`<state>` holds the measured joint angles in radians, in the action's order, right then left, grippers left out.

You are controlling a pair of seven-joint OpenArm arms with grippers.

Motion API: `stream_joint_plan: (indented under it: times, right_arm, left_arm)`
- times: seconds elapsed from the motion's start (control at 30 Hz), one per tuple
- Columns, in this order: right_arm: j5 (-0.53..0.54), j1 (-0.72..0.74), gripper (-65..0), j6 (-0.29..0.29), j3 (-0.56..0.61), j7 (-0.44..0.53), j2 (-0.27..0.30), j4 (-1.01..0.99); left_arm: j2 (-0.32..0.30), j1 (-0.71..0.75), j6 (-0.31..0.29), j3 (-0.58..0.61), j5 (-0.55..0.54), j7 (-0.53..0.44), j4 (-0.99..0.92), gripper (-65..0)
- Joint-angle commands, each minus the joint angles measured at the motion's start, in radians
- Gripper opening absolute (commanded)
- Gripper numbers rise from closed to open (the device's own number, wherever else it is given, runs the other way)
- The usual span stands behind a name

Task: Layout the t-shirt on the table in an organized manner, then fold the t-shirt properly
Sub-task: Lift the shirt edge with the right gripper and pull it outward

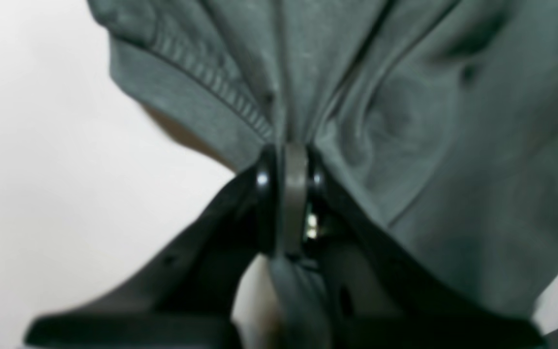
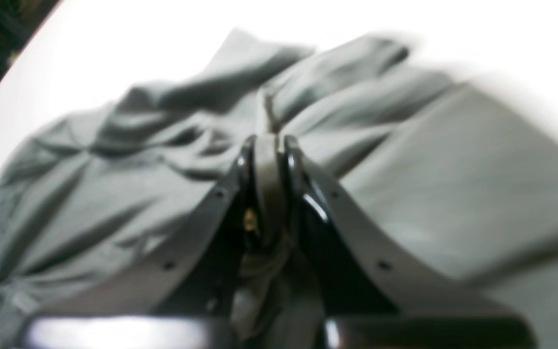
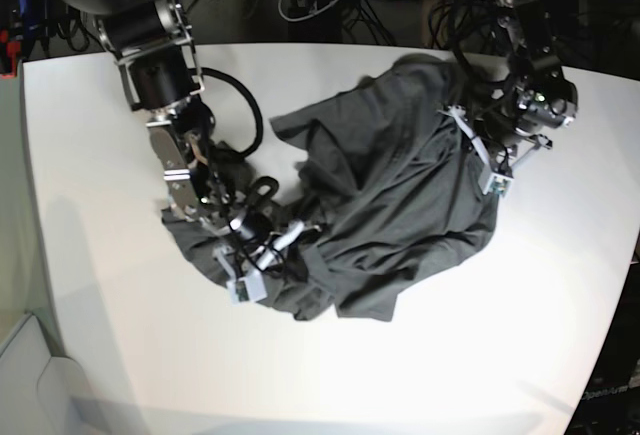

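A fold of the t-shirt [image 1: 429,145] is pinched tight in the left gripper [image 1: 294,167], and another bunch is clamped in the right gripper [image 2: 270,155], so both sets of jaws are closed on cloth. The shirt is heaped in a rumpled pile mid-table [image 3: 90,285], stretched between the arms. Nothing's flattened yet, so pretty much all the spreading and folding is left.

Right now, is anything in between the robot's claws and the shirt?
No. Both grippers are already shut on the t-shirt: the left gripper and the right gripper each pinch a fold, with nothing between.
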<state>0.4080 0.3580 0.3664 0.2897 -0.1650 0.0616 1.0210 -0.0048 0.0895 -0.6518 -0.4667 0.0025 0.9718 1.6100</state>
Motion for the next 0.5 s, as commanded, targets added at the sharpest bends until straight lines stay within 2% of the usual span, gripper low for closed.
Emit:
stream_joint_plan:
  times: [0.0, 0.17, 0.37, 0.47]
  right_arm:
    - [0.018, 0.003, -65.0, 0.019, -0.019, 0.017, -0.001, 0.077]
    - [0.018, -0.178, -65.0, 0.018, -0.165, -0.063, 0.013, 0.385]
    - [0.018, -0.451, -65.0, 0.018, -0.358, -0.061, 0.010, 0.661]
    - [0.018, -0.589, -65.0, 0.024, -0.450, -0.054, -0.022, 0.772]
  left_arm:
    - [-0.008, -0.009, -0.003, 0.000, -0.005, -0.006, 0.017, -64.3]
    - [-0.002, -0.010, -0.003, 0.000, -0.005, -0.006, 0.059, -64.3]
    - [-0.001, -0.021, -0.003, 0.000, -0.005, -0.006, 0.092, -64.3]
    - [-0.002, -0.040, -0.003, 0.000, -0.005, -0.006, 0.085, -64.3]
